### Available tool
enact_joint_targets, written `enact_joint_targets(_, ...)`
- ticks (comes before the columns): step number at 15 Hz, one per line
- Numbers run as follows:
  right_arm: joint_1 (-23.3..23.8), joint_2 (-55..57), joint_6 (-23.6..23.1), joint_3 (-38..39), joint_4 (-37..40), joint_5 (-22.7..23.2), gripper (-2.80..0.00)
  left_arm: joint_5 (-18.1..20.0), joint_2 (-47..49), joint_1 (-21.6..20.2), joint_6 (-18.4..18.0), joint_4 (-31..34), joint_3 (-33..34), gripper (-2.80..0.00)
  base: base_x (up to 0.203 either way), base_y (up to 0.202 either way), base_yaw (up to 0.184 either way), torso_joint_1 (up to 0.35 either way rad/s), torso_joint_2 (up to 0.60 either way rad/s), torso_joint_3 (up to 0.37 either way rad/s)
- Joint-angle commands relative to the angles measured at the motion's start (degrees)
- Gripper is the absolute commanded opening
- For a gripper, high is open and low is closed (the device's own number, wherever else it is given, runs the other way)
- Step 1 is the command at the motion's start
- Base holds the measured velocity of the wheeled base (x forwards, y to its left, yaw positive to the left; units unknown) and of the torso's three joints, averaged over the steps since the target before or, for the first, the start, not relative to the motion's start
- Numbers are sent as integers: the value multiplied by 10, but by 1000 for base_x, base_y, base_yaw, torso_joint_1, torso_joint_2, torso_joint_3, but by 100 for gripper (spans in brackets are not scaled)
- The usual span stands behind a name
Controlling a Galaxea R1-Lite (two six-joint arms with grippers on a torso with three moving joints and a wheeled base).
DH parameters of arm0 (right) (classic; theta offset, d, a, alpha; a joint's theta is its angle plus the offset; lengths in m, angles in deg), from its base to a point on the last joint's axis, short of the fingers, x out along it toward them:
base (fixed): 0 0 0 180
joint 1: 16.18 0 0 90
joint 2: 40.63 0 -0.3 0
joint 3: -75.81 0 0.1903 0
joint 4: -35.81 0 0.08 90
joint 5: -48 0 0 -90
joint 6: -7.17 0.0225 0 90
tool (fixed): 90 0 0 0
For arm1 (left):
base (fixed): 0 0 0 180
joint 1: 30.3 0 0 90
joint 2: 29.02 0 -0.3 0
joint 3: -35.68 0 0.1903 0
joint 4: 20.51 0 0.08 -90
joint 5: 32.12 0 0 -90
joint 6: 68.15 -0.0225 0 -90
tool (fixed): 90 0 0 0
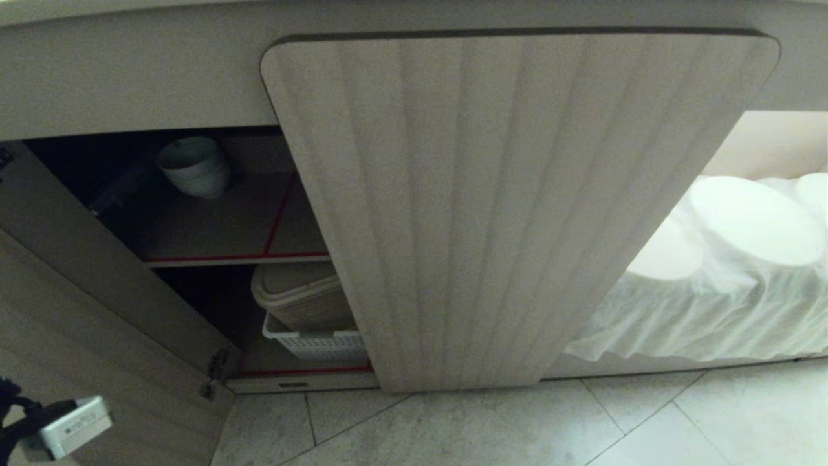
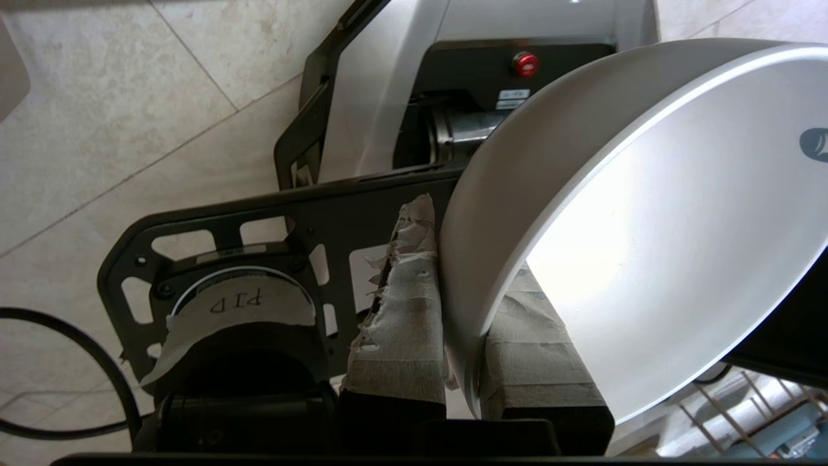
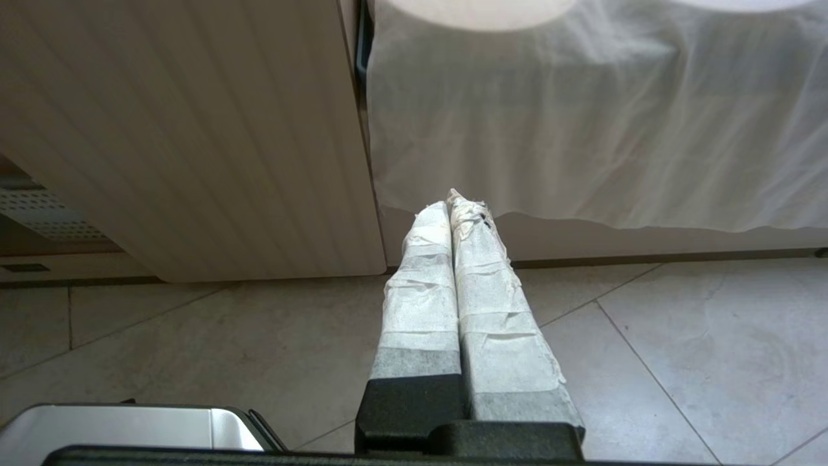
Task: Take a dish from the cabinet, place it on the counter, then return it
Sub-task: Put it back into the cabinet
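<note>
white ceramic bowl [image 2: 647, 213], round and smooth, tilts on edge, its rim pinched by the left claw [image 2: 462, 362]; right claw [image 3: 453, 207] pressed together.

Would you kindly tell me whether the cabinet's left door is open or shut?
Open: the left door is swung outward, exposing the stack of bowls inside.

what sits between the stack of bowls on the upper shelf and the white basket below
In the head view, the red-edged shelf board and a beige lidded bin lie between them.
</note>
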Motion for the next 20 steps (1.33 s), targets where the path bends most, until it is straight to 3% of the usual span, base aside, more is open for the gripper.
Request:
enact_joint_targets(1,0,1,0,0,0,0,-280,1,2,0,1,3,0,-280,0,0,0,-88,322,234)
enact_joint_targets(20,1,0,-1,0,0,0,-280,-1,1,-1,4,6,-3,-280,0,0,0,-5,21,14)
